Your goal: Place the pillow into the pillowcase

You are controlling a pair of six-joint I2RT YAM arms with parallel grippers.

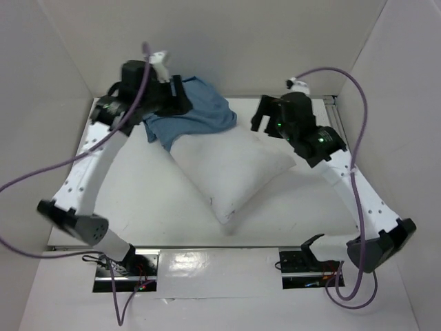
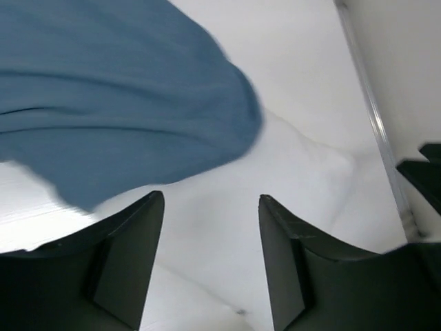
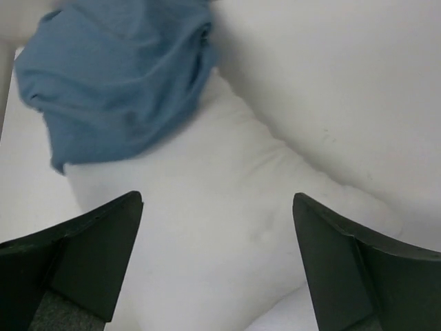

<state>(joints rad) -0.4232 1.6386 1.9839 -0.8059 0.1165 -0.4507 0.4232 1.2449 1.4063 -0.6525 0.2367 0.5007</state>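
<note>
Watching the pillow (image 1: pixel 231 169) and pillowcase (image 1: pixel 196 114) with neither pincer gripping.
I am seeing the left pincer (image 2: pixel 210 200) standing with its fingers apart, the blue pillowcase bunching just beyond its tips and draping over one end of the pillow. The right pincer (image 3: pixel 217 200) is gaping wider, the pillow lying straight ahead of it and the pillowcase farther ahead to its left. The cloth is perhaps only resting on that corner, not enclosing it.

Robot lab test cell was shown.
A white table (image 1: pixel 151 203) was enclosed by plain panels (image 1: pixel 241 48) along three edges; purple cables (image 1: pixel 336 69) were strung over it.
</note>
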